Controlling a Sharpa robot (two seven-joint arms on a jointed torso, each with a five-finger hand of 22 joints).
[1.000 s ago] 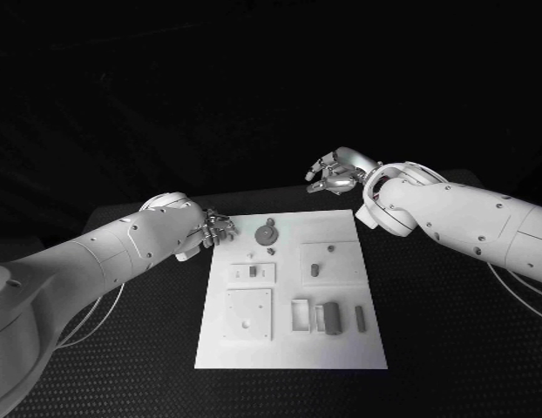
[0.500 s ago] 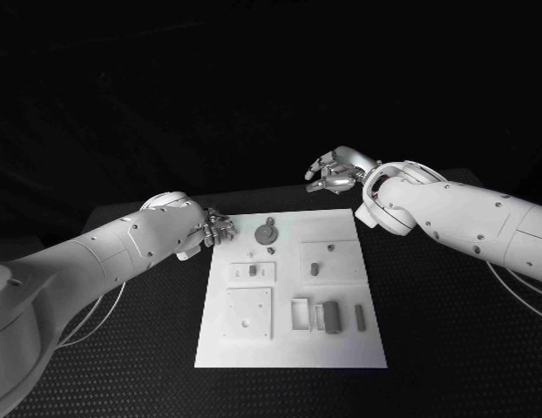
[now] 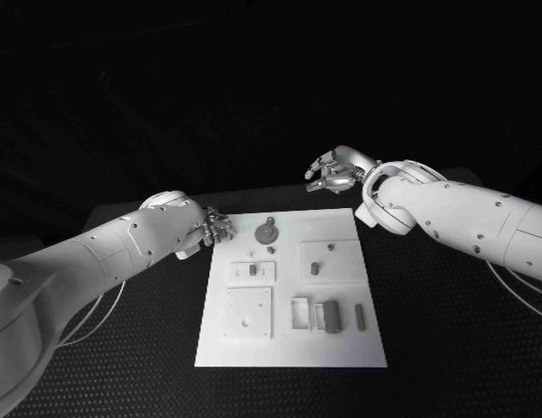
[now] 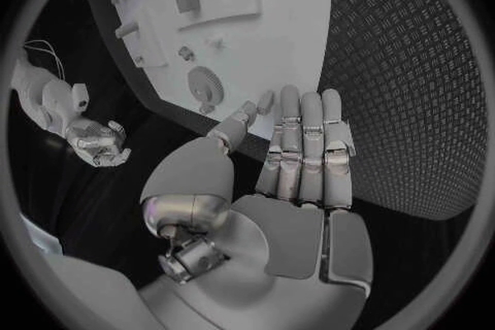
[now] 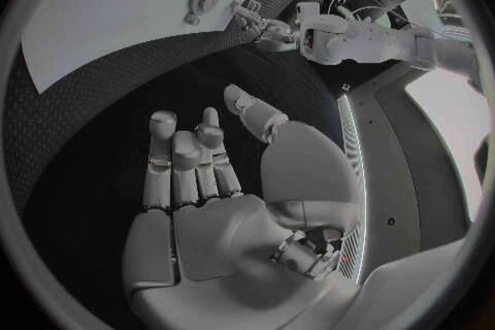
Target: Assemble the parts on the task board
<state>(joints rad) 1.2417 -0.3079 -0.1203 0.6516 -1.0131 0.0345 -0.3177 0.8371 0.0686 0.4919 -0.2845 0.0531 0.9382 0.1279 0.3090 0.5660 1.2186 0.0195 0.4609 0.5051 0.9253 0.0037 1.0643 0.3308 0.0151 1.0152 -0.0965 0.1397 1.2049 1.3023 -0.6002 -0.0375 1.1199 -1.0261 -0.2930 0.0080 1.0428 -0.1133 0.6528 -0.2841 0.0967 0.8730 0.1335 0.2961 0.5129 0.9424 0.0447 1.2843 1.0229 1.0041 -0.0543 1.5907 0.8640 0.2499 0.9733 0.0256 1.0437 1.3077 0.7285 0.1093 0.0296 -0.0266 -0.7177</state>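
The white task board (image 3: 291, 348) lies in the middle of the black table. On it are grey parts: a round geared piece (image 3: 266, 232) near the far edge, a small block (image 3: 254, 271), two small pegs (image 3: 330, 248) and a long block (image 3: 331, 316) beside a thin bar (image 3: 361, 318). My left hand (image 3: 214, 228) hovers at the board's far left corner, fingers straight and side by side (image 4: 304, 148), holding nothing. My right hand (image 3: 335, 170) hangs beyond the board's far edge, fingers loosely bent (image 5: 190, 157), with nothing in it.
Raised white square plates (image 3: 248, 313) stand on the board's left half. The left wrist view takes in the board (image 4: 273, 41), the geared piece (image 4: 206, 84) and my right hand (image 4: 98, 142). The right wrist view has the board (image 5: 93, 16) and my left hand (image 5: 258, 21).
Neither hand has moved. The parts on the board have not moved.
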